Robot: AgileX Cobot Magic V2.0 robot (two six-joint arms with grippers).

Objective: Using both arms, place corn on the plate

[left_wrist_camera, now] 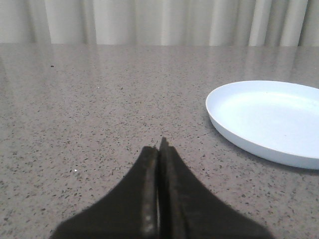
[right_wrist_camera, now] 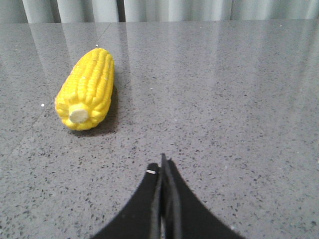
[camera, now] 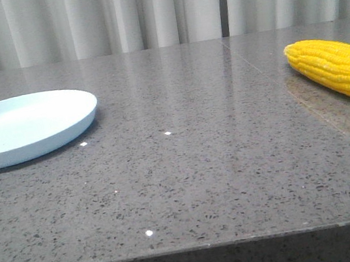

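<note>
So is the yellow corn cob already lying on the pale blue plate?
No, the yellow corn cob lies on the grey table, far from the pale blue plate.

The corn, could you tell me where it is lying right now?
In the front view the corn lies on the table's far right, well apart from the plate at the left.

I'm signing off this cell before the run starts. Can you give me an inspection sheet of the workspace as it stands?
Surface: grey speckled stone table, glossy, with a few small white specks.
Job's things: the corn lies on its side at the table's right, nothing touching it; the plate sits at the left with nothing on it. The two are well apart.
Clutter: nothing seen.
Grippers: left end effector shut, holding nothing, over bare table beside the plate; right end effector shut, holding nothing, apart from the corn, whose pale cut end faces it.
Cables: nothing seen.
Surroundings: pale pleated curtain behind the table.
</note>
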